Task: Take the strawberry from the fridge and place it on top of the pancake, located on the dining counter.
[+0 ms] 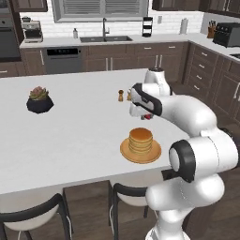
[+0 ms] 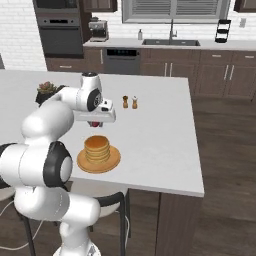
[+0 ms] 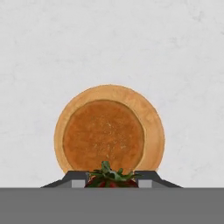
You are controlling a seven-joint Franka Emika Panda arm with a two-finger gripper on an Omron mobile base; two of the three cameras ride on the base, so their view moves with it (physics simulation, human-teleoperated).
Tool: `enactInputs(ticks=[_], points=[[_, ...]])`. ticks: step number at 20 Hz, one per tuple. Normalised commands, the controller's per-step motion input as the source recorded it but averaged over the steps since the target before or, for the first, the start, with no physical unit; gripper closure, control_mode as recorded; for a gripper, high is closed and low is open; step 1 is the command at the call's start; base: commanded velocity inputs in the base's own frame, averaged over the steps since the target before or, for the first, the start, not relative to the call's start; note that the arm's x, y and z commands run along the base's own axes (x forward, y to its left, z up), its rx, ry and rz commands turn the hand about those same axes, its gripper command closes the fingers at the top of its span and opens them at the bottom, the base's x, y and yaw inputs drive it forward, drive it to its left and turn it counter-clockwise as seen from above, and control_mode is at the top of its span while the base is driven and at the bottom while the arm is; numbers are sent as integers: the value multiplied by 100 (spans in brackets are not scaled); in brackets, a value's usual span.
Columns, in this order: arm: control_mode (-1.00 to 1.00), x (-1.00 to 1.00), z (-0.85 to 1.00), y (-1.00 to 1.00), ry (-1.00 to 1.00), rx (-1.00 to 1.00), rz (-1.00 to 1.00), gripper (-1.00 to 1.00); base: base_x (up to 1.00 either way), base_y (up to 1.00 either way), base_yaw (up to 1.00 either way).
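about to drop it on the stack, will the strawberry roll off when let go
Probably light: the strawberry is tiny next to the pancake. Its rounded body may roll or tip, though the stack's top looks flat and broad. Likely soft too, so the end effector should release it low.

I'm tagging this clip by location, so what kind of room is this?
A home kitchen, rendered. Signs: a sink with faucet under a window, a built-in oven in dark wood cabinets, and a white-topped dining counter holding the pancake on a plate.
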Motion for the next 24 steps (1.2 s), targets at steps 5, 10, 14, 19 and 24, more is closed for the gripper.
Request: enactInputs(ticks=[5,10,14,19,24], points=[[-100,0,-29,10,18,0,-1,100,0,0,0],[-100,-3,-39,0,13,0,0,100,0,0,0],[-100,0,-32,-1,0,0,0,100,0,0,0],[-100,0,-36,0,-4,-1,0,100,0,0,0],[-100,0,-28,0,-10,-2,0,100,0,0,0]])
